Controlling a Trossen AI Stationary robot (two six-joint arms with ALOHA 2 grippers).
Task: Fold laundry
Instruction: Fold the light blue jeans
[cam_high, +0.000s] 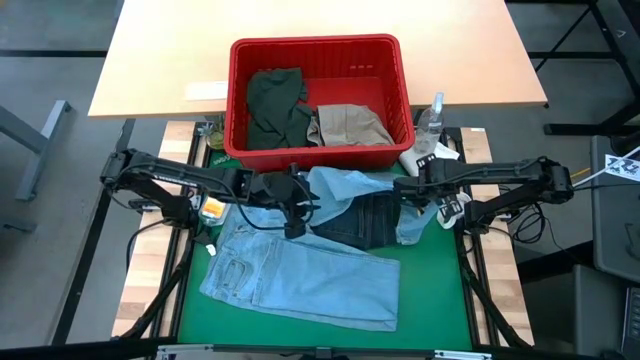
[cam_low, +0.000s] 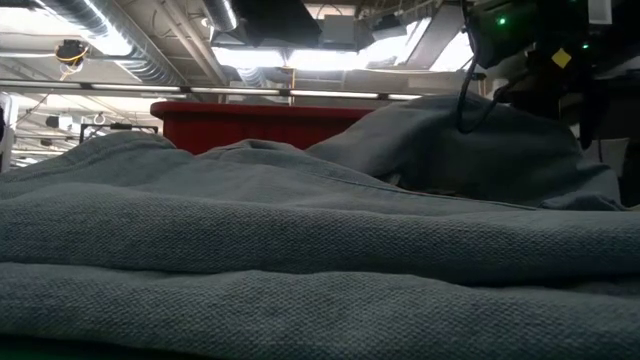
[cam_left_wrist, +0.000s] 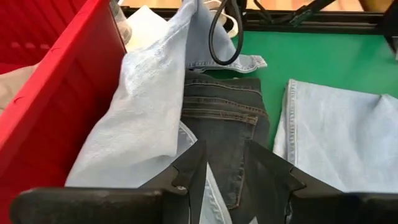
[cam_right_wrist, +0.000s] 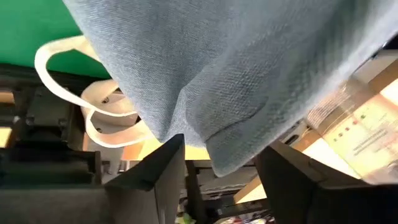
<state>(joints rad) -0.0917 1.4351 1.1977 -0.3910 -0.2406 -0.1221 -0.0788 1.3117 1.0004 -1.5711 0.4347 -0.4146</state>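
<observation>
Four garments in all: a dark olive piece (cam_high: 272, 108) and a beige khaki piece (cam_high: 347, 126) in the red basket (cam_high: 395, 48), dark navy jeans (cam_high: 362, 220) and light blue denim (cam_high: 300, 275) on the green mat (cam_high: 430, 290). The left gripper (cam_left_wrist: 225, 171) hovers over the jeans, fingers apart. The right gripper (cam_right_wrist: 221, 163), fingers spread, has denim hanging between them (possibly loose). From table level, cloth hides nearly everything.
</observation>
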